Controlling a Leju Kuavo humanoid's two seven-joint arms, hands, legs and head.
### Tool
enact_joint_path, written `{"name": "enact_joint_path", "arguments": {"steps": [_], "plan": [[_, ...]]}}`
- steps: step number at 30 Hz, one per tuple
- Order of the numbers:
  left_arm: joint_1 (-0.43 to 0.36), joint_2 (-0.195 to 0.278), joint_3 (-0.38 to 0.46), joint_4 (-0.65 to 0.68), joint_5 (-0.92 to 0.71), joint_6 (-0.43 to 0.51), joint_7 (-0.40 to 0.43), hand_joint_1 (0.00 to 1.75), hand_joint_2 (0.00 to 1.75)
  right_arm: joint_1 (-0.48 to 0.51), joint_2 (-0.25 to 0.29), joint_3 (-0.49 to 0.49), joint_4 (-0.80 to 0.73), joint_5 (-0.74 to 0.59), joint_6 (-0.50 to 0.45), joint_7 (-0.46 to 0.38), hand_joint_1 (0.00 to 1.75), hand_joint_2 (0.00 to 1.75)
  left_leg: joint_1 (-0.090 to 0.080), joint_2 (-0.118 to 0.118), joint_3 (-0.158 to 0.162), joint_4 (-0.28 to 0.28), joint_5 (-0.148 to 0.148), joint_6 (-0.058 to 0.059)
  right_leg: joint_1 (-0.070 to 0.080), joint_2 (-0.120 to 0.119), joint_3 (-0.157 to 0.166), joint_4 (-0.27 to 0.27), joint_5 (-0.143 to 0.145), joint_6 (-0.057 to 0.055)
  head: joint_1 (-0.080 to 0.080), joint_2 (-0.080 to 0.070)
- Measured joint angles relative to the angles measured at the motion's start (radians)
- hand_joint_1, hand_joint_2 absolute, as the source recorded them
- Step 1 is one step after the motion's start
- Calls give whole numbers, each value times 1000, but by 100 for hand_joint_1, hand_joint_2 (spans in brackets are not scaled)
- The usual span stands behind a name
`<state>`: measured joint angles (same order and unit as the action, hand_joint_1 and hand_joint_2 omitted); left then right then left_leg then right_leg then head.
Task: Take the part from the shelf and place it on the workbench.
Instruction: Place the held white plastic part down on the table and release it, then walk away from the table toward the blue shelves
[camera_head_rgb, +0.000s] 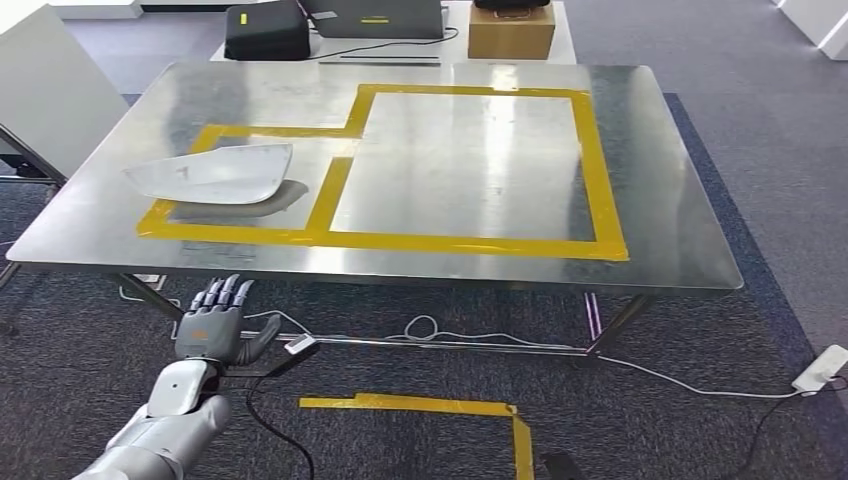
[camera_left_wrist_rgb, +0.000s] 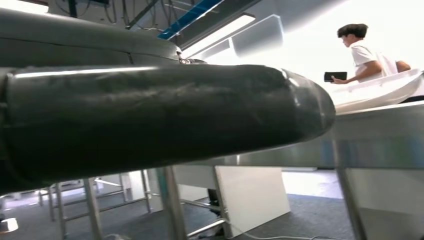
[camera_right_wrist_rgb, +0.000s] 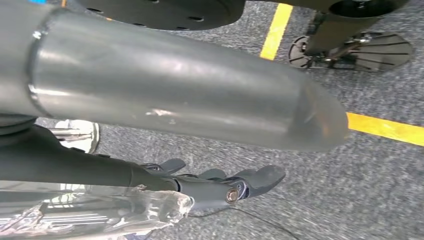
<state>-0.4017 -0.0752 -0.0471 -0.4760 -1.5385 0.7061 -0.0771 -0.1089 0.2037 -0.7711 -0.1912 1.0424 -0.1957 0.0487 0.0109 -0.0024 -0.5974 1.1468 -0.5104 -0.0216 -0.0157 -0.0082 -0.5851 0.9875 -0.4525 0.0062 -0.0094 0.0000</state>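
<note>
Part (camera_head_rgb: 215, 172) is on the workbench (camera_head_rgb: 660, 180), left of centre in the head view. It lies across the smaller left box of the yellow tape (camera_head_rgb: 470, 243), its left tip over the tape edge. It's a pale curved shell casting a shadow beneath, so I'd judge it rests on its rim, not flat. The tape likely marks the drop zone, and placement looks done or nearly so.

Left hand (camera_head_rgb: 213, 322) is at lower left in the head view, below the bench's near edge and well apart from the part. Its fingers are apart and extended, holding nothing. It reads as let go and clear of the bench.

Right hand (camera_right_wrist_rgb: 220, 185) is seen from its wrist camera, low centre, over grey carpet with a yellow floor strip (camera_right_wrist_rgb: 385, 127). Dark fingers are loosely spread and empty; the arm looks to be hanging at rest.

In the left wrist view a person (camera_left_wrist_rgb: 367, 57) at upper right holds a dark object, and the part's pale edge (camera_left_wrist_rgb: 380, 90) shows above the bench rim.

A black case (camera_head_rgb: 266, 32) and a cardboard box (camera_head_rgb: 511, 32) sit on the far table at the top of the frame. There's a small yellow label on the case, but it's too small to read. No legible writing anywhere.
</note>
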Motion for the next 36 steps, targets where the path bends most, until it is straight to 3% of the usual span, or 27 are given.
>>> {"name": "enact_joint_path", "arguments": {"steps": [2,3,6,7,8,10,11,12,13,14,16,18,19,21,22,24,26,28,30,32,34,36], "plan": [[-4,0,0,2,0,0,2,0,0,0,0,-1,0,-1,0,0,0,0,-3,-1,83,-125,4,10,2,1,-15,5,13,11,1,0],[-6,-1,0,2,0,0,3,0,0,0,0,-1,0,-1,0,-1,0,0,-6,-1,100,-155,0,15,3,0,-20,6,21,18,0,0],[-9,-2,1,7,-1,0,3,0,0,3,0,-3,0,-2,0,0,0,0,-10,0,86,-168,18,36,-1,1,-32,5,34,40,-1,0],[-10,-3,1,9,-1,0,3,0,0,5,0,-5,1,-2,0,0,0,0,-9,1,75,-171,30,44,-2,3,-44,16,16,45,-1,0],[-11,-5,2,10,-1,0,3,0,0,7,-1,-7,1,-3,1,0,0,0,-9,2,62,-173,43,52,-3,4,-59,44,-19,48,-1,0],[-12,-10,2,11,-2,0,3,0,0,8,-2,-12,1,-4,1,-2,0,0,-11,2,33,-173,66,60,-2,5,-96,157,-121,49,0,0],[-11,-12,2,13,-2,0,3,0,0,7,-2,-14,1,-4,1,-3,0,0,-13,2,18,-173,78,61,-2,6,-109,220,-157,49,0,0],[-11,-13,2,15,-2,0,3,0,0,7,-3,-16,1,-4,1,-4,0,0,-16,2,2,-172,90,62,-1,6,-111,267,-170,48,0,0],[-11,-14,2,17,-2,0,5,0,0,7,-4,-19,1,-4,1,-5,0,0,-19,2,-14,-171,101,62,0,6,-99,283,-159,46,0,0],[-11,-14,2,20,-2,0,6,0,0,7,-4,-21,1,-4,1,-6,0,0,-21,3,-29,-170,113,61,1,6,-70,266,-133,43,0,0],[-13,-15,3,28,-1,0,13,0,0,6,-5,-24,1,-4,1,-7,0,0,-24,2,-54,-169,135,56,7,6,33,147,-92,32,0,0],[-15,-11,6,43,0,0,27,0,0,2,-7,-26,1,-4,1,-8,0,0,-27,3,-70,-166,156,48,13,7,130,13,-100,23,0,0],[-15,-8,8,52,1,0,34,0,0,2,-7,-27,1,-4,1,-9,0,0,-28,3,-74,-165,166,44,16,8,150,-21,-108,19,0,0],[-9,3,18,70,4,0,46,0,0,5,-7,-32,2,-4,1,-9,0,0,-26,3,-80,-167,181,34,16,6,139,-33,-100,8,2,0],[-3,9,24,77,6,0,48,0,0,7,-7,-34,2,-4,1,-9,0,0,-25,2,-85,-160,168,27,15,5,130,-33,-90,-1,2,0],[7,22,37,87,12,0,55,0,0,7,-7,-39,2,-5,1,-9,0,0,-19,0,-107,-99,90,13,11,1,113,-35,-66,-15,-2,0],[15,29,50,98,24,-3,60,0,0,7,-7,-44,2,-5,1,-10,0,0,-13,0,-131,8,-2,2,12,0,93,-33,-47,-20,-8,0],[28,36,69,113,43,-7,61,0,0,8,-8,-49,2,-5,1,-10,0,0,-10,0,-141,106,-39,-3,13,0,68,-27,-30,-20,-8,0],[44,44,92,128,66,-12,58,0,0,8,-8,-55,2,-5,1,-10,0,0,-8,0,-109,123,-14,-4,13,1,35,-18,-14,-18,-8,0],[59,52,121,139,99,-27,50,0,0,8,-8,-59,2,-5,1,-10,0,0,-8,0,-14,15,22,4,15,1,7,-9,1,-13,-8,0],[74,58,156,148,130,-40,38,0,0,8,-8,-63,2,-5,1,-11,0,0,-11,0,85,-125,14,15,17,1,-8,-4,15,-3,-7,0],[90,61,184,157,145,-43,30,0,0,7,-8,-68,2,-4,1,-12,0,0,-17,0,117,-183,3,26,16,-1,-14,-5,30,11,-6,0]]}}
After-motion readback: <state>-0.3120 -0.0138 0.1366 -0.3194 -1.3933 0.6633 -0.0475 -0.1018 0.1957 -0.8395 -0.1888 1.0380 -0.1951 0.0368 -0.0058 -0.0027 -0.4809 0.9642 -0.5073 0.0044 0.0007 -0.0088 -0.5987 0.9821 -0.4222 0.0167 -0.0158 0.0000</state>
